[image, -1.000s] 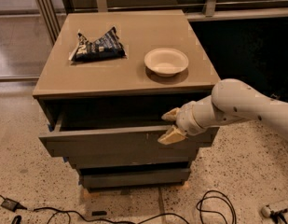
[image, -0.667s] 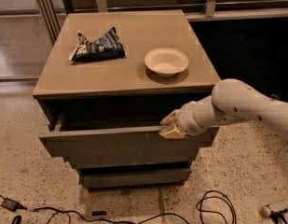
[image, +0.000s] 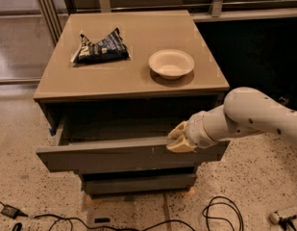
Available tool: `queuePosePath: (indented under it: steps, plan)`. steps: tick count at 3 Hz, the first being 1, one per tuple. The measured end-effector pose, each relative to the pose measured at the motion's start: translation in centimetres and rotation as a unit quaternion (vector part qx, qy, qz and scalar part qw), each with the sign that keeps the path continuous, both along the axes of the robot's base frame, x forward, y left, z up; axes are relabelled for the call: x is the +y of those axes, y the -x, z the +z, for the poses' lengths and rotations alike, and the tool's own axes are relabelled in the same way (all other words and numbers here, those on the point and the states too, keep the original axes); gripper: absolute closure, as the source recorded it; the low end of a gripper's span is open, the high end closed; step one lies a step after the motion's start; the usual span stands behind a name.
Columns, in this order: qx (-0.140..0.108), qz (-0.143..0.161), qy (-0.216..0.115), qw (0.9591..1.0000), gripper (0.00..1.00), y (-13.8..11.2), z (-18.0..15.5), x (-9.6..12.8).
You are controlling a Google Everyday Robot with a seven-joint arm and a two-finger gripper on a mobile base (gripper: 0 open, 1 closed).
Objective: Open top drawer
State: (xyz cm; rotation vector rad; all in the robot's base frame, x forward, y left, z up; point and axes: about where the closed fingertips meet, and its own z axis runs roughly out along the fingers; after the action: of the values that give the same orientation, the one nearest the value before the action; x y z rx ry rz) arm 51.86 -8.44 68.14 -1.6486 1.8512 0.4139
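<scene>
One second on, the top drawer [image: 114, 159] stands slightly further out of the desk [image: 129, 78], its front sitting lower in view. The end effector [image: 179, 139] has gone from spread to pinching the front's upper edge, right of centre. The front is dark grey-brown and handleless, with small whitish marks just left of the end effector, and a shadowed grey box shows behind it. The drawer juts out directly beneath the desk top, above a narrower front [image: 138, 183].
</scene>
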Motion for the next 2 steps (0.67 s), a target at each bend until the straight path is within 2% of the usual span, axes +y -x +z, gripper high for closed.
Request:
queuePosePath:
  steps: [1, 2]
  plan:
    - [0.000, -0.008, -0.004, 1.0000, 1.00, 1.73, 0.11, -0.85]
    - [0.000, -0.008, -0.004, 1.0000, 0.81, 1.73, 0.11, -0.84]
